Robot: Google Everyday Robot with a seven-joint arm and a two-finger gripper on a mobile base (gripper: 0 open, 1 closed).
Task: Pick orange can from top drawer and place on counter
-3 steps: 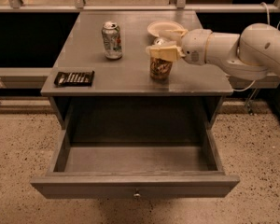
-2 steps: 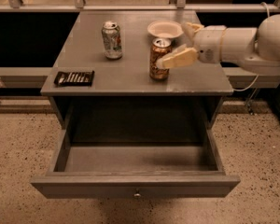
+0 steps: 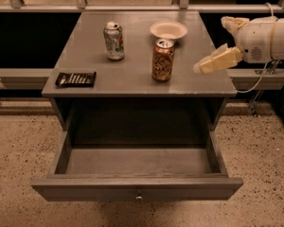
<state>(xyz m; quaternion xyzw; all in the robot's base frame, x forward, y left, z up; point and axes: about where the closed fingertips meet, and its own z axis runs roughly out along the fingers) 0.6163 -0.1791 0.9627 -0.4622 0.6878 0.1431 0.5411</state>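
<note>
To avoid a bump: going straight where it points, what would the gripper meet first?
Probably the orange can on the counter: the open gripper, off the counter's right edge, points toward it. Depth is unclear.

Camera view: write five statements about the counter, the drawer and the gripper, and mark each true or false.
1. The orange can stands upright on the counter. True.
2. The gripper is shut on the orange can. False: it is open and hangs to the can's right, near the counter's right edge, touching nothing.
3. The top drawer is pulled open. True.
4. The silver-white can lies in the top drawer. False: it stands on the counter, left of the orange can and further back.
5. A shallow bowl sits on the counter just behind the orange can. True.
</note>
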